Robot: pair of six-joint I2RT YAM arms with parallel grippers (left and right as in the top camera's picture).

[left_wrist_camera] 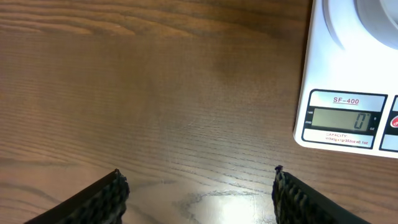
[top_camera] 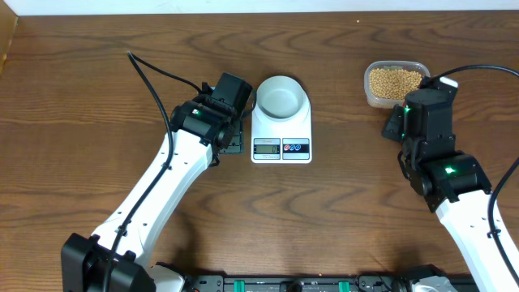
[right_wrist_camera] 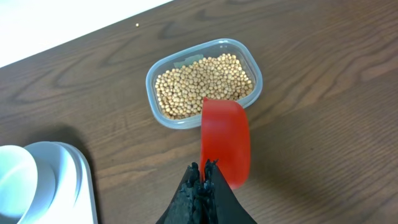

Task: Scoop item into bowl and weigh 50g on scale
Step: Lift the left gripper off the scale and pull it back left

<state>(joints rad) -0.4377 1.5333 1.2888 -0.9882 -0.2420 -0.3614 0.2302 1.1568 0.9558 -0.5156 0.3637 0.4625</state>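
The pale bowl (top_camera: 280, 96) stands empty on the white scale (top_camera: 281, 138); the display reads 0 in the left wrist view (left_wrist_camera: 342, 119). The tan beans (top_camera: 395, 80) fill a clear plastic tub (top_camera: 374, 96) at the far right, also in the right wrist view (right_wrist_camera: 202, 84). My right gripper (right_wrist_camera: 204, 168) is shut on a red scoop (right_wrist_camera: 225, 140), held just in front of the tub. My left gripper (left_wrist_camera: 199, 186) is open and empty over bare table just left of the scale. The bowl and scale edge show at the left of the right wrist view (right_wrist_camera: 25, 180).
The table's far edge (top_camera: 259, 10) runs along the top. A black cable (top_camera: 158, 69) trails from the left arm across the wood. One stray bean (right_wrist_camera: 137, 25) lies near the far edge.
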